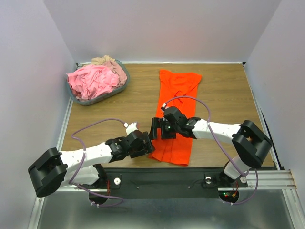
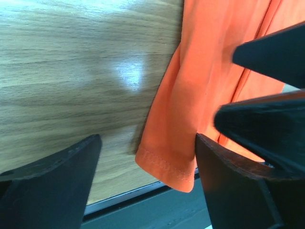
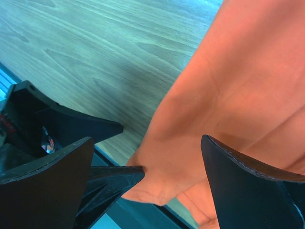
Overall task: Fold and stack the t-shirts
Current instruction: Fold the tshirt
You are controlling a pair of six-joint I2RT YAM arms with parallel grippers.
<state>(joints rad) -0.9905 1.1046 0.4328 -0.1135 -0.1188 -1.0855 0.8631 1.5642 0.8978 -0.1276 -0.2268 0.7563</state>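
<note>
Orange-red t-shirt [image 1: 177, 95] lies far-to-near on the counter [image 1: 224, 95]; I see its near hem corner between my left gripper's [image 2: 147, 143] released jaws, with the right gripper [image 3: 147, 140] released alongside.

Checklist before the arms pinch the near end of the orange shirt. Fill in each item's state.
1. Left tool open: ok, jaws spread wide.
2. Right tool open: ok, jaws spread wide.
3. Orange t-shirt hem corner between the left tool's jaws: ok.
4. Room between the two tools: not ok, they crowd together at the shirt's left edge.
5. Every fabric layer would be caught: cannot tell.
6. Basket holding the pink t-shirt and beige t-shirt out of the way: ok, far left corner.
</note>
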